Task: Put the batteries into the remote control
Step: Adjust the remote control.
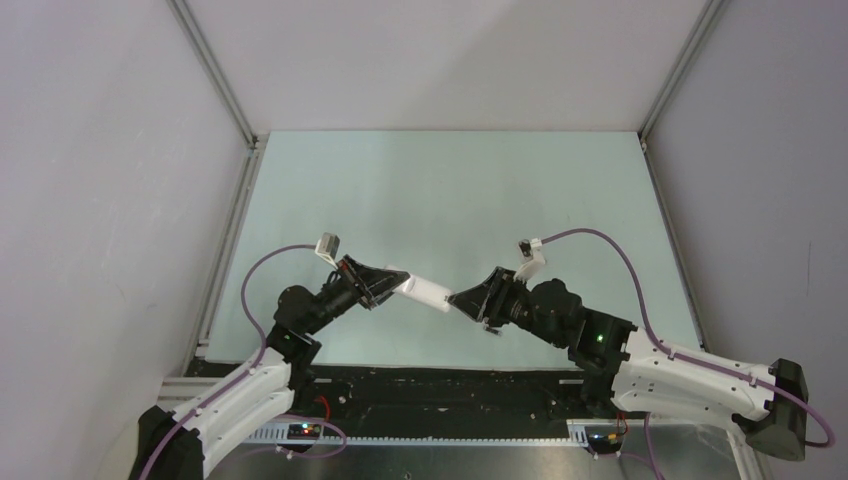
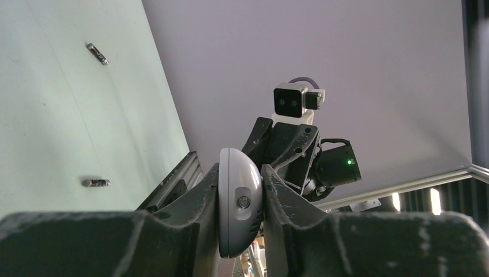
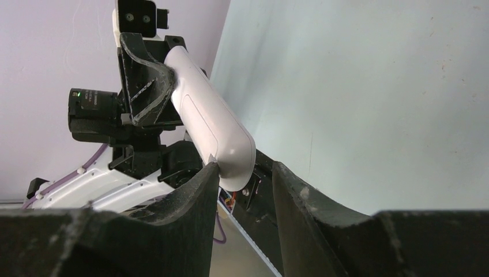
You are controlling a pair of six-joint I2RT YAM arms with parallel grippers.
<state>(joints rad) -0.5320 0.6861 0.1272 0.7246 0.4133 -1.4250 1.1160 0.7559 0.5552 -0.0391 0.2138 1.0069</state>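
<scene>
Left tool (image 2: pixel 241 173) tight around remote control (image 1: pixel 427 291).

The left arm (image 1: pixel 245 390) and right arm (image 1: pixel 690 378) had white moulded lower shells and black cylindrical joints, each with a lilac cable (image 1: pixel 264 263) running to a small white wrist camera (image 1: pixel 327 243). The left gripper (image 1: pixel 398 283) and right gripper (image 1: pixel 458 300) were matte black with scuffed fingers (image 3: pixel 190 219); a green indicator light (image 1: pixel 600 338) glowed on a black joint of the right arm.
</scene>
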